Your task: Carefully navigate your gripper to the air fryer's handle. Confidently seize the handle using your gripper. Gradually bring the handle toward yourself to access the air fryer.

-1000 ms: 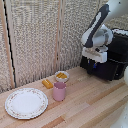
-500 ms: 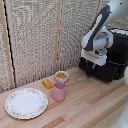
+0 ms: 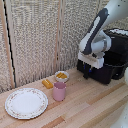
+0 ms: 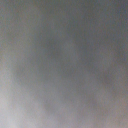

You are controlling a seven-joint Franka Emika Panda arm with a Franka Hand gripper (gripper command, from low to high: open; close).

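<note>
In the exterior view the black air fryer [image 3: 119,42] stands at the right on the wooden table. Its drawer [image 3: 107,73] sticks out from the body toward the exterior view's left. My white gripper [image 3: 89,71] sits against the drawer's front, fingers pointing down and shut on the handle. The handle itself is mostly hidden behind the hand. The wrist view is only a grey blur, too close to anything to make out.
A pink cup [image 3: 59,91] stands mid-table, with a small bowl of yellow food [image 3: 61,76] behind it and a yellow block [image 3: 47,83] beside it. A flowered plate [image 3: 26,103] lies at the exterior view's left. Woven blinds [image 3: 40,35] form the back wall.
The gripper and the drawer front have shifted slightly toward the exterior view's left and down. The cups and plate have not moved.
</note>
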